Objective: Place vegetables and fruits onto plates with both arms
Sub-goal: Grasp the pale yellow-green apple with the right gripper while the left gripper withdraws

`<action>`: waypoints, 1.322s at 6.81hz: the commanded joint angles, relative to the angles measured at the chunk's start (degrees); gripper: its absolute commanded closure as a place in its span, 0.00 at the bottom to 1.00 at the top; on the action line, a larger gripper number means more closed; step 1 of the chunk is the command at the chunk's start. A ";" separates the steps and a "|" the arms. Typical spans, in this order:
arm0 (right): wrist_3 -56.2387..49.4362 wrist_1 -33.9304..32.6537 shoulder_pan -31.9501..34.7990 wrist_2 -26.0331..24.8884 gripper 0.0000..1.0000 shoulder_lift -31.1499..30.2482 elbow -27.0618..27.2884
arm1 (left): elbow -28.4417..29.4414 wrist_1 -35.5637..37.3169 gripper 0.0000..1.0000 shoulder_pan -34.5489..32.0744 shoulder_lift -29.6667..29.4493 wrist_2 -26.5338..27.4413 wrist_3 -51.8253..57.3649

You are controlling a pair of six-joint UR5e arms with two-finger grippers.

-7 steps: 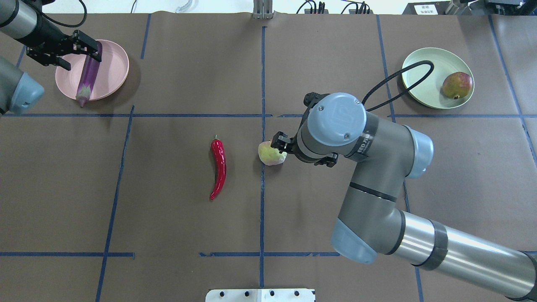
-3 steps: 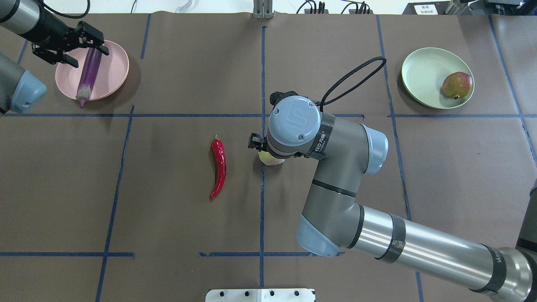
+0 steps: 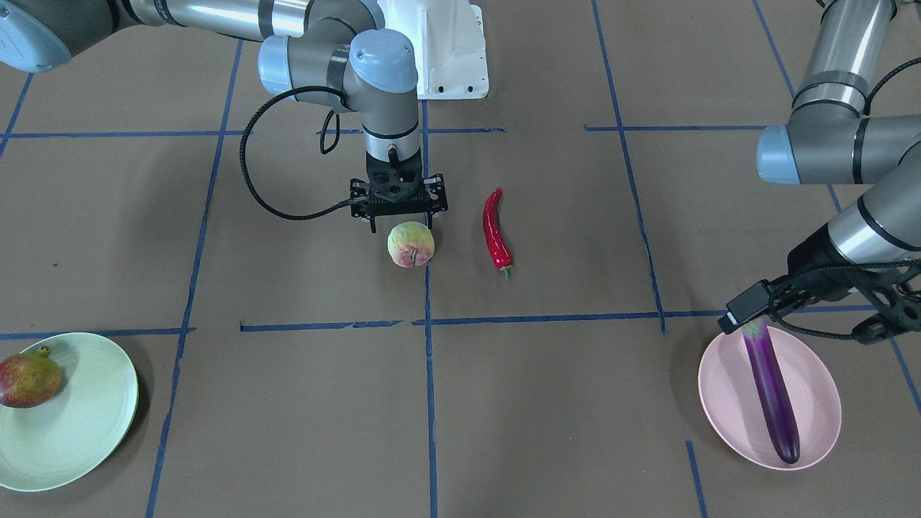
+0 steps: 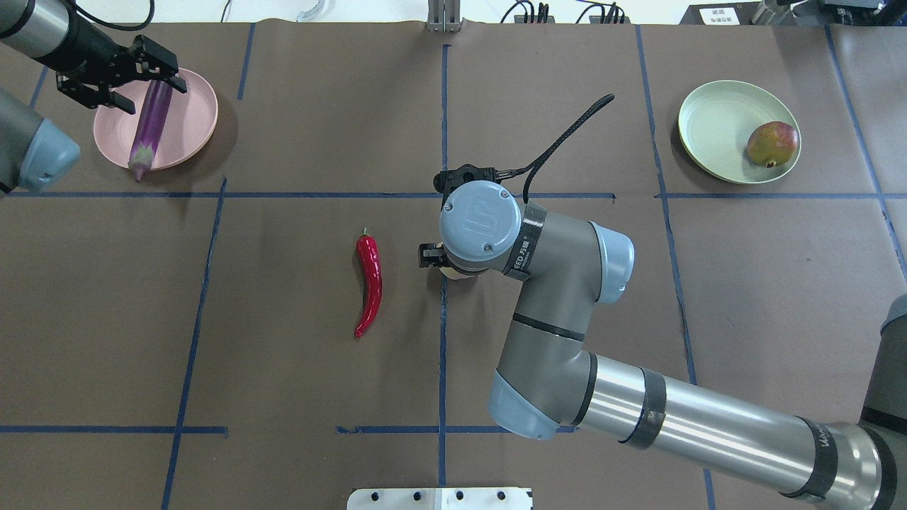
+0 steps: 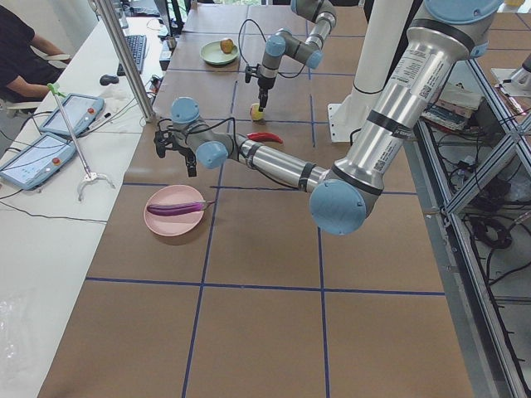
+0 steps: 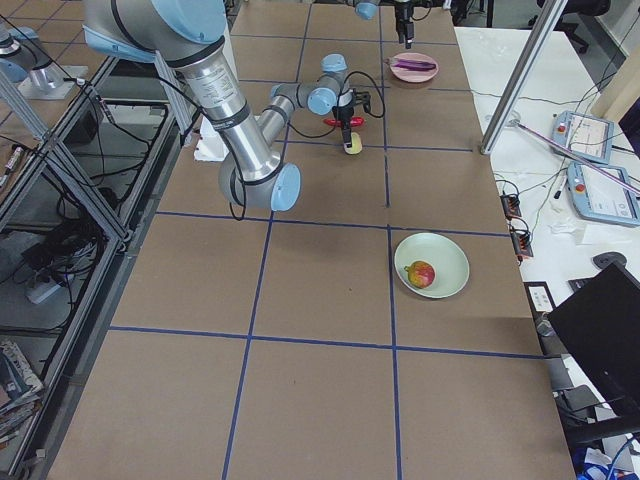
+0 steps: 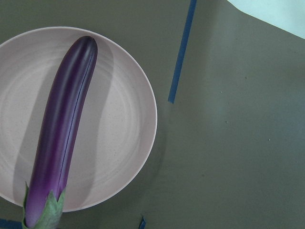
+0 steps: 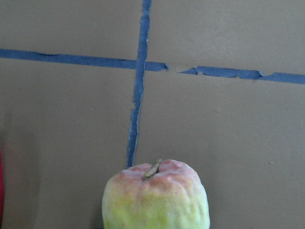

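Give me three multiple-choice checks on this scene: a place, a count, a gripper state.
1. The long glossy purple eggplant lies: A on the pale pink round plate; B on the mint plate; C in a gripper.
2. Produce items off the plates: A one; B two; C three.
3. The left gripper is: A shut on the eggplant; B open; C out of view.
Answers: A, it lies along the pink plate; B, the curved red chili pepper and yellow-green apple-like fruit sit on the brown table; B, its fingers stand spread.

The right gripper (image 3: 403, 226) sinks lower above the apple (image 3: 411, 246); the left gripper (image 4: 154, 98) lifts off the eggplant (image 4: 145, 134) toward the far edge.
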 commanded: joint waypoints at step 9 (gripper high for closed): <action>-2.40 2.36 13.58 9.91 1.00 -4.46 3.30 | -9.73 0.34 0.00 21.09 -2.79 11.77 -12.24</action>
